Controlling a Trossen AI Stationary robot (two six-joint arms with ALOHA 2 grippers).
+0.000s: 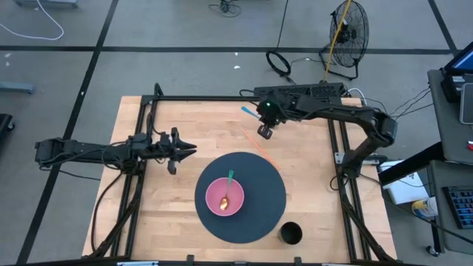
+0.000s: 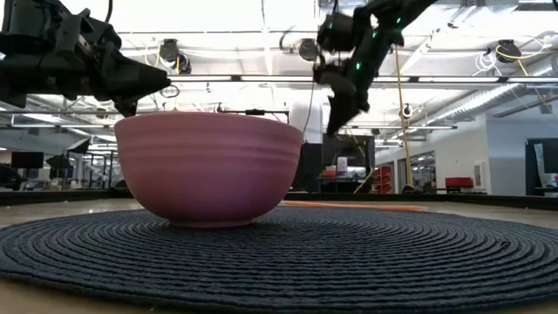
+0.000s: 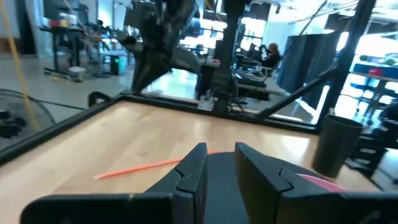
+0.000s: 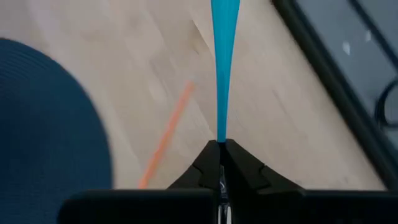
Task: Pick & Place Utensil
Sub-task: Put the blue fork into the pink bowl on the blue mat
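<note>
**A:** Where is the utensil at this moment?

**B:** A blue utensil (image 4: 222, 68) is pinched by its narrow end in the right hand (image 4: 221, 147), whose fingers are pressed together on it. From overhead, that hand (image 1: 264, 130) hangs above the far part of the wooden surface (image 1: 133, 214), beyond the round dark mat (image 1: 259, 192), with the blue piece (image 1: 248, 111) sticking out mostly to the left.

**A:** And the bowl?

**B:** The pink bowl (image 1: 224, 196) sits on the mat, left of its centre. Inside lies a spoon (image 1: 228, 188) with a green handle, the handle leaning on the far rim. From surface height the bowl (image 2: 205, 166) stands upright on the woven mat (image 2: 349, 253).

**A:** The other arm?

**B:** The left hand (image 1: 176, 151) hovers over the left side of the surface, near the mat's edge, fingers (image 3: 194, 163) a little spread and holding nothing.

**A:** Anything else lying about?

**B:** A thin orange stick (image 3: 140, 167) lies flat on the wood just beyond the mat, and also shows in the right wrist camera (image 4: 166, 135). A black cup (image 1: 290, 234) stands at the mat's near right edge.
</note>
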